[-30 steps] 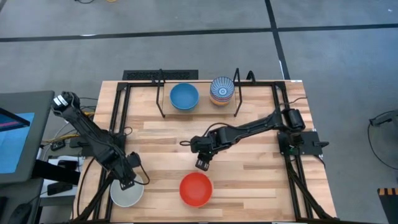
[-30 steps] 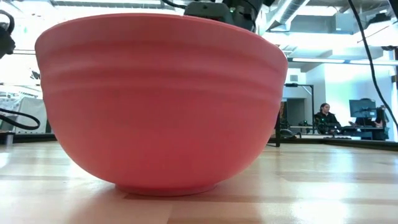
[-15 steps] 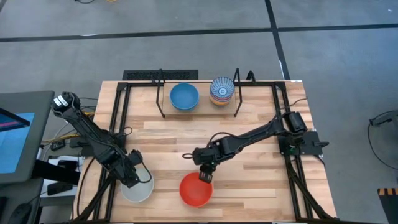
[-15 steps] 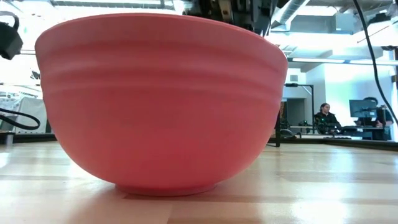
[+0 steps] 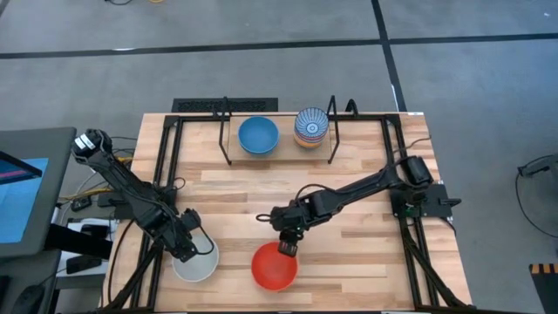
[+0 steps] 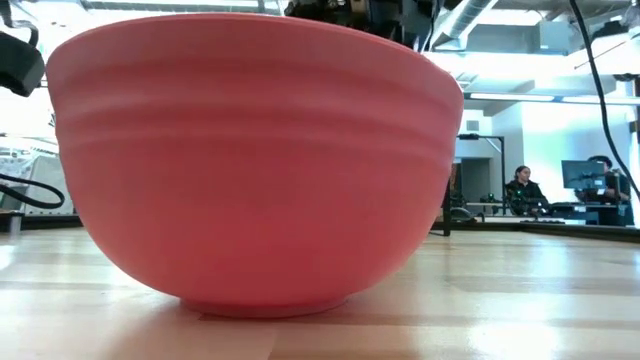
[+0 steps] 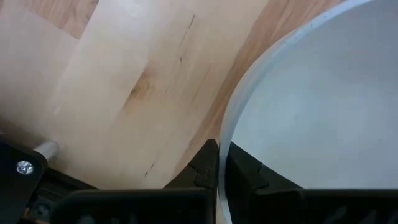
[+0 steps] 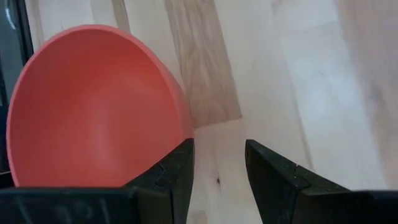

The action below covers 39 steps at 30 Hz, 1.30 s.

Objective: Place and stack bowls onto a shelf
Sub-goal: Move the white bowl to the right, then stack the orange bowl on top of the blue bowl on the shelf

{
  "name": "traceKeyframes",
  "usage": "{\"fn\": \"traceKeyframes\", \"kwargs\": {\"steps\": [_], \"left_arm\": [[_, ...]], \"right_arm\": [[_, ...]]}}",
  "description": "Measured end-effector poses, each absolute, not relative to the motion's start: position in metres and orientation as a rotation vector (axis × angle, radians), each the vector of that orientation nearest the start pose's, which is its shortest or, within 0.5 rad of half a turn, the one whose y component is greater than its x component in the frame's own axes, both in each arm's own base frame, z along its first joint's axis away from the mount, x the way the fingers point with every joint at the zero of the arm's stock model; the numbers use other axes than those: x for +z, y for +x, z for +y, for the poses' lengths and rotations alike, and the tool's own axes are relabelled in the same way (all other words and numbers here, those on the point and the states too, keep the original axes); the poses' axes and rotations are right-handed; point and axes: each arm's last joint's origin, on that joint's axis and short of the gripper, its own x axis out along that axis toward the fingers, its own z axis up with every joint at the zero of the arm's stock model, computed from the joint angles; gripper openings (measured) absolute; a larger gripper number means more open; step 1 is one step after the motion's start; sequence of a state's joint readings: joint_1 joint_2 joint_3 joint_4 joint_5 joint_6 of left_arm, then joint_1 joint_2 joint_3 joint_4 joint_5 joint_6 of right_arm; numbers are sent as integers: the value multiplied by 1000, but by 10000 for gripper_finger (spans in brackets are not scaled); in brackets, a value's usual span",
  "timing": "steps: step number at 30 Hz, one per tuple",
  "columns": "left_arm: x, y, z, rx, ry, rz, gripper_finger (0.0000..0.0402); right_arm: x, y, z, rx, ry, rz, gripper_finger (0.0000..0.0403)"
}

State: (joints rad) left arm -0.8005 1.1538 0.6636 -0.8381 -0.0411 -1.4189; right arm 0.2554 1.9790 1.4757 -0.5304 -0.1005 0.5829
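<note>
Wooden desk (image 5: 349, 244) carries four bowls: red bowl (image 5: 275, 266) beside the gaping right gripper (image 5: 287, 248), white bowl (image 5: 195, 263) rim-pinched by the left gripper (image 5: 185, 249), two on the shelf (image 5: 279, 155).

light wood plank tabletop (image 5: 349, 231), grey floor (image 5: 261, 70) all around it, a screen (image 5: 17, 196) off to the left edge, people sitting at desks with monitors (image 6: 580, 175) way back in the room

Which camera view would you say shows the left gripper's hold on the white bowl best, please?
The left wrist view: the left gripper is shut on the white bowl's rim. The high view shows only the gripper at the bowl's edge. The low and right wrist views do not show it.
</note>
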Motion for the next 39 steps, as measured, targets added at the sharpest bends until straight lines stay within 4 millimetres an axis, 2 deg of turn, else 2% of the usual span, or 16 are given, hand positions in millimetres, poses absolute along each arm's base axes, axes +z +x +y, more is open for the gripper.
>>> {"fn": "traceKeyframes", "kwargs": {"steps": [5, 10, 16, 19, 22, 26, 30, 33, 39], "left_arm": [[189, 128, -127, 332, -636, 1355, 0], [189, 131, -125, 366, -659, 1332, 0], [194, 141, -117, 437, -690, 1242, 5], [202, 147, -115, 437, -677, 1190, 22], [210, 151, -110, 431, -654, 1168, 45], [220, 154, -106, 427, -630, 1165, 76], [231, 154, -102, 440, -606, 1151, 99], [240, 153, -99, 465, -587, 1114, 110], [255, 148, -93, 497, -578, 1042, 117]], "right_arm": [[213, 398, 106, -9, 414, 1057, 168], [223, 398, 112, 76, 392, 1006, 169], [197, 403, 122, 102, 364, 1066, 169], [190, 405, 124, 114, 364, 1079, 168], [173, 410, 129, 118, 376, 1100, 164], [161, 409, 128, 79, 396, 1159, 135], [164, 410, 121, 57, 413, 1156, 71], [175, 411, 113, 57, 426, 1125, 24], [192, 414, 88, -3, 462, 1093, 27]]}}
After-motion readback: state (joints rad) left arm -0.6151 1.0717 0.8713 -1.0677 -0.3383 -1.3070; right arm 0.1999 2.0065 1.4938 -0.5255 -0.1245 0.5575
